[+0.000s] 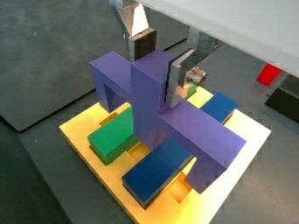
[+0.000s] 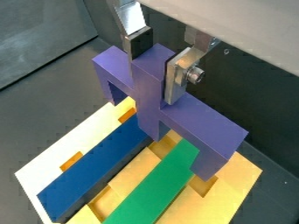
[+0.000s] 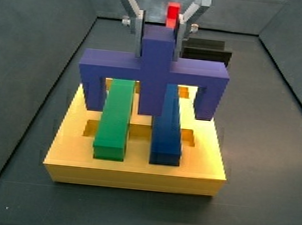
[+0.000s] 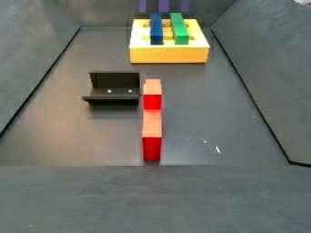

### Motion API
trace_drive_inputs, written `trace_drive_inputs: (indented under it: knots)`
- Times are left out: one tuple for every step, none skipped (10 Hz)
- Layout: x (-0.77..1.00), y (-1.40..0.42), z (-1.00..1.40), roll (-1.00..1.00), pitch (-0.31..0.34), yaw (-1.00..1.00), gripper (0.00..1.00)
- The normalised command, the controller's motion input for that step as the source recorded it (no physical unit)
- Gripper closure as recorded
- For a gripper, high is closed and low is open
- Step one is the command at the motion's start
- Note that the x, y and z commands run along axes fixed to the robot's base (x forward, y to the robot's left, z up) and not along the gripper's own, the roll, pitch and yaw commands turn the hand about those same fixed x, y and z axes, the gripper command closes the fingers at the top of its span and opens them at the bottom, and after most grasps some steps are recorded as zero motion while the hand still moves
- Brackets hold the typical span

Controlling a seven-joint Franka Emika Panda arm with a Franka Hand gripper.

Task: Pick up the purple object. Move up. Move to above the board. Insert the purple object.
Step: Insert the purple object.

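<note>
Wrist views: the gripper (image 1: pixel 160 63) sits over the yellow board (image 1: pixel 260 131), and its silver fingers (image 1: pixel 184 72) with dark pads flank the tall stem of the purple piece (image 1: pixel 158 105); the same grasp shows from the opposite side (image 2: pixel 156 59).
Gripper: clenched on the purple piece, one finger on each side of the stem, pads touching it.
Purple piece: a cross-shaped block with a long bar and downward legs at its ends (image 2: pixel 176 118); it stands upright over the board, crossing above the two slats.
Purple piece in a side view: it forms an arch over the board (image 3: pixel 155 73), its legs reaching down outside the green and blue slats; whether the legs are fully seated cannot be told.
Board: a yellow slab (image 3: pixel 135 163) at the far end of the dark floor in a side view (image 4: pixel 170 53).
Green slat: lies flat in the board (image 3: pixel 115 116), beside the blue one (image 2: pixel 152 192).
Blue slat: lies flat in the board, parallel to the green (image 3: pixel 168 126) (image 2: pixel 87 175).
Fixture: the dark L-shaped bracket stands on the floor well apart from the board (image 4: pixel 112 88).
Red bar: a long red block (image 4: pixel 152 118) lies on the floor just beside the fixture.
</note>
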Motion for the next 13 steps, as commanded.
trace_drive_inputs:
  knots:
    - [-0.07, -0.02, -0.19, 0.06, -0.051, 0.07, 1.00]
    - [-0.05, -0.12, -0.27, 0.07, -0.097, 0.13, 1.00]
    - [-0.07, -0.07, -0.28, 0.07, -0.079, 0.10, 1.00]
    - [0.00, -0.16, -0.21, 0.04, -0.066, 0.14, 1.00]
    - [0.00, -0.11, -0.21, 0.03, -0.067, 0.11, 1.00]
    - [0.00, -0.10, -0.20, 0.02, -0.054, 0.10, 1.00]
    - [0.02, -0.05, -0.21, 0.01, -0.026, 0.07, 1.00]
    - [0.01, 0.00, -0.21, 0.01, -0.010, 0.00, 1.00]
    - [0.00, 0.01, -0.15, 0.03, 0.000, 0.00, 1.00]
    - [0.00, 0.04, -0.17, 0.04, 0.000, 0.00, 1.00]
    - [0.00, 0.02, -0.24, 0.04, 0.000, 0.00, 1.00]
    - [0.11, 0.00, -0.14, 0.09, 0.000, 0.00, 1.00]
    - [0.25, 0.00, -0.02, 0.18, 0.067, -0.08, 1.00]
